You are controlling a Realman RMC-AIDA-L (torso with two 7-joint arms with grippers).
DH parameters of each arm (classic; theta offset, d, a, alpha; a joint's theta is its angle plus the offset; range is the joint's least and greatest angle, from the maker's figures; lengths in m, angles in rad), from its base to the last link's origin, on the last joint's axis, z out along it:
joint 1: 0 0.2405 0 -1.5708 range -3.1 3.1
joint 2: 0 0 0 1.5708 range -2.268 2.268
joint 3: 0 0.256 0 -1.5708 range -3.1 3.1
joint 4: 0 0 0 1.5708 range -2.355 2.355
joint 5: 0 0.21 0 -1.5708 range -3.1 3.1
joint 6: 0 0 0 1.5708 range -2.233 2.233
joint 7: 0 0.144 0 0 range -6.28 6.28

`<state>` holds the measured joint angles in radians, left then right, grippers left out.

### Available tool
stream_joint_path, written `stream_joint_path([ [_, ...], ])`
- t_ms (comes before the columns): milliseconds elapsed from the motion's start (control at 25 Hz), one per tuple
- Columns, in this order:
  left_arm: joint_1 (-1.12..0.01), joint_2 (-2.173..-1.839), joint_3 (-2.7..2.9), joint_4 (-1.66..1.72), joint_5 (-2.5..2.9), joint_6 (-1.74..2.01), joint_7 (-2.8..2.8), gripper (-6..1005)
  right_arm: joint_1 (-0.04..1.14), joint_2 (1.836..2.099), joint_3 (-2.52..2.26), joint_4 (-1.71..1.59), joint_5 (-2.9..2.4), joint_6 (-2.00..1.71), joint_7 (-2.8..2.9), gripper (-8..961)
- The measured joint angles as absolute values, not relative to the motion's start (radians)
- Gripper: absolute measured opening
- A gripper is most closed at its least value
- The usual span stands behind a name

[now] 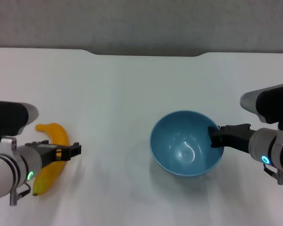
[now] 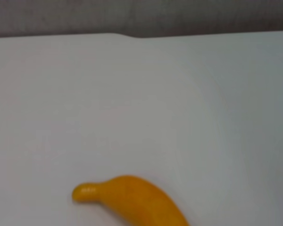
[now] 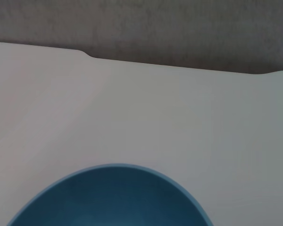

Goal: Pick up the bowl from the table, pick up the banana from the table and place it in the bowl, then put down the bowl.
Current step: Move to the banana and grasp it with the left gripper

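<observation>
The light-blue bowl (image 1: 186,150) is right of the table's middle, tilted a little, with a faint shadow under it. My right gripper (image 1: 216,137) is shut on its right rim. The right wrist view shows the bowl's rim (image 3: 113,197) and part of its inside. The yellow-orange banana (image 1: 54,157) lies on the white table (image 1: 122,94) at the front left. My left gripper (image 1: 71,150) is open and reaches across the banana's middle, just above it. The left wrist view shows one end of the banana (image 2: 127,197) resting on the table.
The table's far edge has a shallow notch (image 1: 146,54) with a grey wall behind it. Bare white tabletop lies between the banana and the bowl.
</observation>
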<state>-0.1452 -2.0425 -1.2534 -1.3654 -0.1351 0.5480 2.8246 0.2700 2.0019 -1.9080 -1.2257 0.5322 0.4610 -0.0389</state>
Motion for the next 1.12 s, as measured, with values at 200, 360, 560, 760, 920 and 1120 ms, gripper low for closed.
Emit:
stream_joint_path([
  [200,-0.173,-2.043,-1.250,-1.294,-0.135,0.529,2.810,881,0.270,2.003,-1.909,-1.231,0.532,0.463,-0.044,42],
  [360,-0.182,-2.043,-1.254,-1.252,-0.135,0.504,2.806,881,0.270,2.003,-1.909,-1.233,0.532,0.463,-0.045,42],
  [560,-0.196,-2.043,-1.259,-1.207,-0.135,0.487,2.796,881,0.270,2.002,-1.911,-1.233,0.532,0.463,-0.046,42],
  [760,-0.198,-2.042,-1.261,-1.189,-0.134,0.470,2.795,879,0.271,2.002,-1.913,-1.233,0.532,0.463,-0.046,43],
  [920,-0.198,-2.042,-1.262,-1.187,-0.134,0.469,2.787,878,0.271,2.002,-1.914,-1.235,0.532,0.463,-0.046,43],
  [1120,-0.198,-2.042,-1.265,-1.183,-0.131,0.465,2.780,876,0.271,2.002,-1.916,-1.242,0.532,0.461,-0.046,44],
])
